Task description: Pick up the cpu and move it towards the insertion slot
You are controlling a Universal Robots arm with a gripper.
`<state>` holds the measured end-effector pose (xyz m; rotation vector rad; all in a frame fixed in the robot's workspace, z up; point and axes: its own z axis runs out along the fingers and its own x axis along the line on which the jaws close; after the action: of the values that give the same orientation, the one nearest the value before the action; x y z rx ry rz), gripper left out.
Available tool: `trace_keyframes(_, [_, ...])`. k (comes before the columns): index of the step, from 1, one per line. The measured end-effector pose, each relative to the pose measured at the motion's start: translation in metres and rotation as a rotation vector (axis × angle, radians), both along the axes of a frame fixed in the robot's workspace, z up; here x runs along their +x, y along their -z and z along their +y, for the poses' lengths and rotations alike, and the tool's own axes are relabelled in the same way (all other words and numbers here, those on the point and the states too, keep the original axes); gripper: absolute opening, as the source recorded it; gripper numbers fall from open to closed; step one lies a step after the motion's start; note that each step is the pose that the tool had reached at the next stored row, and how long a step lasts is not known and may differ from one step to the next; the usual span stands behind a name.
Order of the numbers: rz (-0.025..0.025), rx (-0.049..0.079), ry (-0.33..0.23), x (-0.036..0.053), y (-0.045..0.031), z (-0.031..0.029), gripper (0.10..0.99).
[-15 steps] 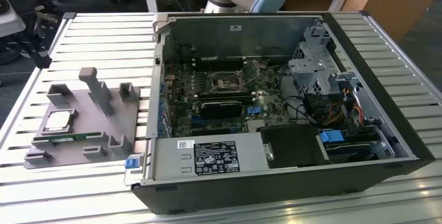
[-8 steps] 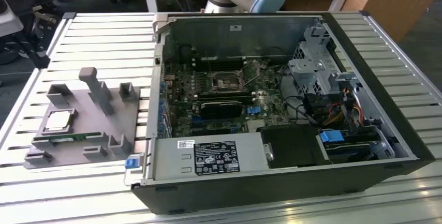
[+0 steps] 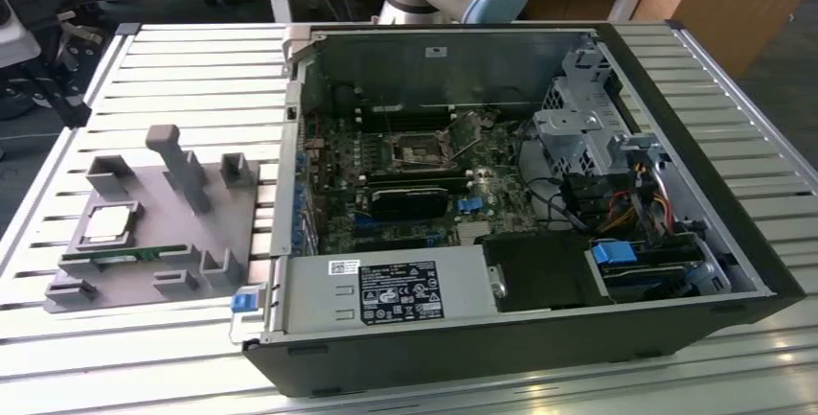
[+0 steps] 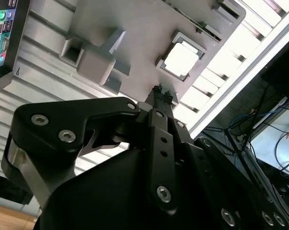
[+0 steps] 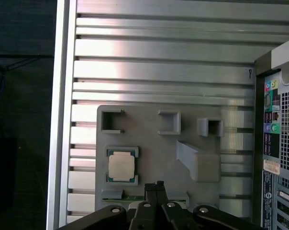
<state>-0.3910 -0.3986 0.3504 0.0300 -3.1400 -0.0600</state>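
The cpu [image 3: 109, 223] lies flat with its silvery-white metal top up, in a square recess of the grey plastic fixture [image 3: 179, 242]. The recess is close to the fixture's edge farthest from the computer case [image 3: 511, 348]. The chip is square, so it has no long axis. Its sides run parallel to the fixture's edges, and a darker rim frames the bright lid.

The gripper [image 5: 155, 186] is black, and its two slim fingertips are pressed together with nothing between them. It hangs over the fixture just beside the recess and apart from the chip.

The fixture is matte and moulded, with open-sided pockets and a wedge-shaped block. It rests on the ribbed aluminium table [image 3: 192, 60], near the table's edge at the exterior view's left. A thin green memory stick [image 3: 122, 260] lies across the fixture just beside the cpu.

The insertion slot [image 3: 419, 151] is a dark square socket ringed by a silvery frame. It sits on the board inside the open black case, well apart from the cpu.
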Motion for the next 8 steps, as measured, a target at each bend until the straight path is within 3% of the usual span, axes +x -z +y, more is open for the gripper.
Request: trace_keyframes(8, [0.0,0.0,0.0,-0.004,0.0012,0.0,0.106])
